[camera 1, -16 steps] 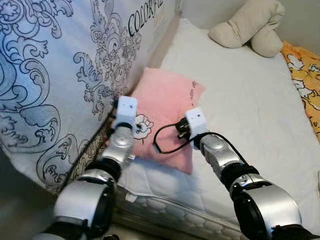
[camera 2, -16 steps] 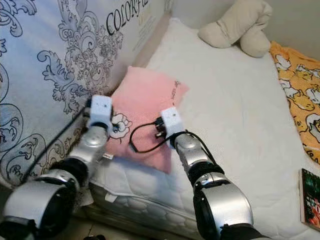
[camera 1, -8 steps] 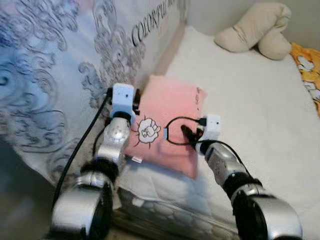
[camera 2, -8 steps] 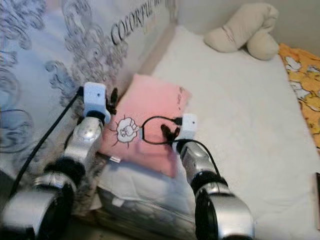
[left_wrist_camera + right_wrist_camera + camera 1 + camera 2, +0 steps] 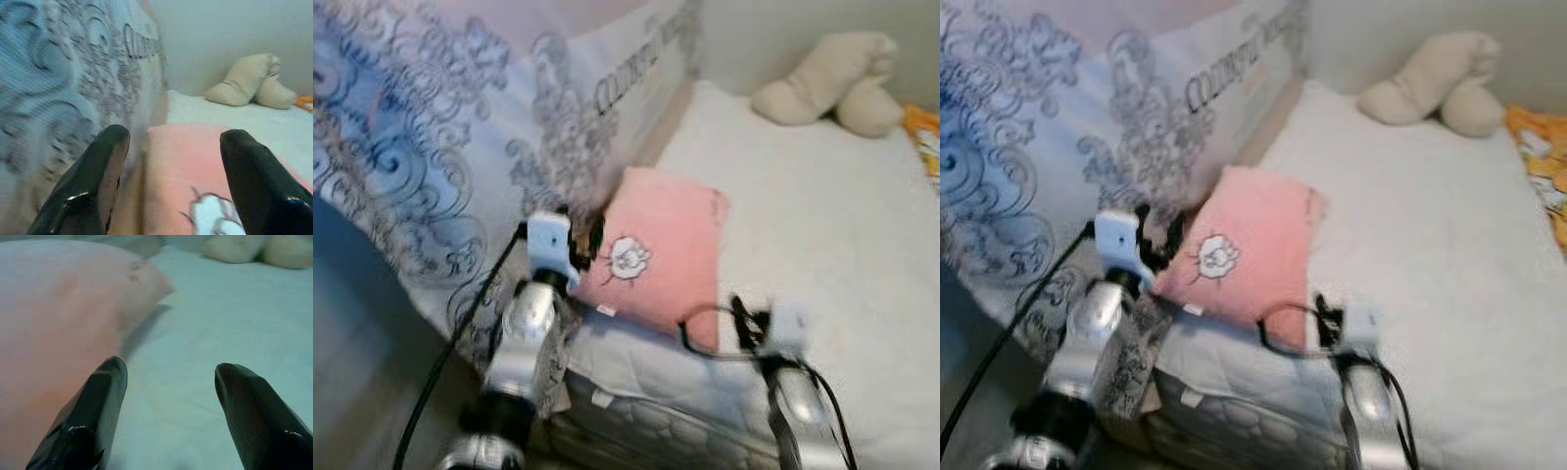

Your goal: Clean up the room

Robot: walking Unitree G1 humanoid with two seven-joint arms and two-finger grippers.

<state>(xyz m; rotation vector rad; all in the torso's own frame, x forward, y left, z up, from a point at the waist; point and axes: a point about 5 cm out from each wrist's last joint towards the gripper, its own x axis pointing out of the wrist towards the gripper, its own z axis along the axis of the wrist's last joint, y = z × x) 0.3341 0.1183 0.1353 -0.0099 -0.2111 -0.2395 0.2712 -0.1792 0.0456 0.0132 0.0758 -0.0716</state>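
Left gripper is reaching forward, fingers spread at the near left corner of the pink pillow. Right gripper is hovering low, fingers spread, pillow's near right corner just left of it, white bed beneath.

Soft, even indoor light, fairly bright, with no glare. Both eye views are smeared by motion blur, worst at the lower edge. In the wrist views the near black fingers are soft, and a faint shadow lies beside the pink pillow.
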